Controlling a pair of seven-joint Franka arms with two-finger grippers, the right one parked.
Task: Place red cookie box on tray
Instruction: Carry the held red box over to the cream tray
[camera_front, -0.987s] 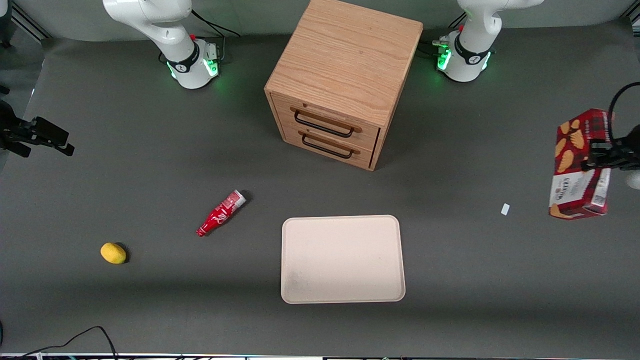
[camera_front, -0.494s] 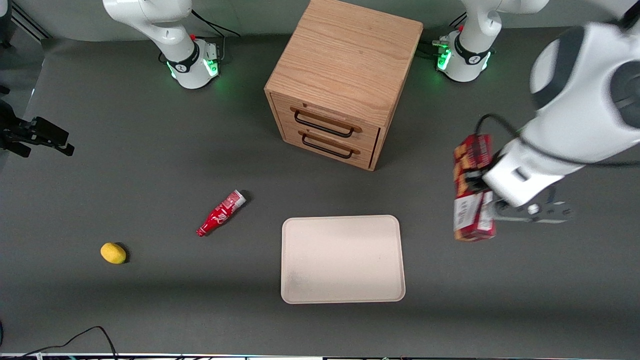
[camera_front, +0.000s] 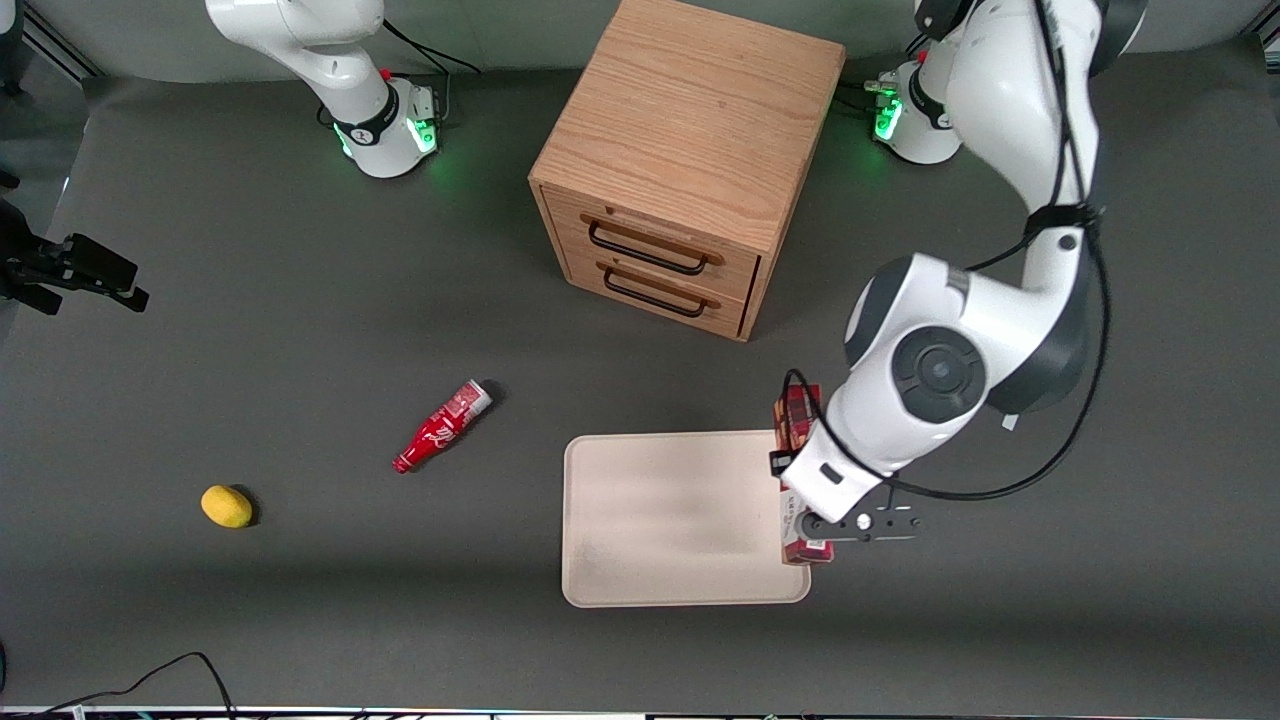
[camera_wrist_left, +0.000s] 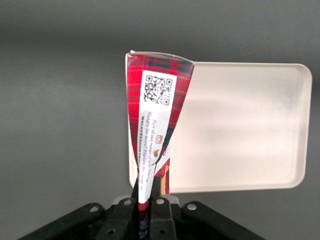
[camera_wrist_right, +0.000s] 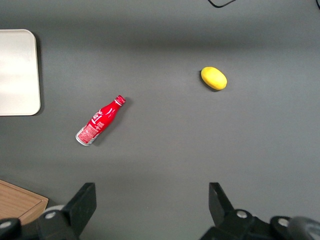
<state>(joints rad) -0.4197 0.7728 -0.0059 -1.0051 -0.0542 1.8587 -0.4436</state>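
- The gripper (camera_front: 806, 500) hung at the lower right of centre in the front view, its 2 fingers (camera_wrist_left: 156, 196) clamped on the red cookie box (camera_front: 797, 415).
- The box hung over the tray (camera_front: 660, 520) edge nearest the working arm, long axis running away from the front camera.

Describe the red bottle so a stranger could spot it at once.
Start at the wooden drawer cabinet, then drop toward the front camera to the beige tray, over whose edge the claw holds the red cookie box. The red bottle lies on its side beside the tray, toward the parked arm's end, nearer it than the yellow lemon; it alone has a red cap.
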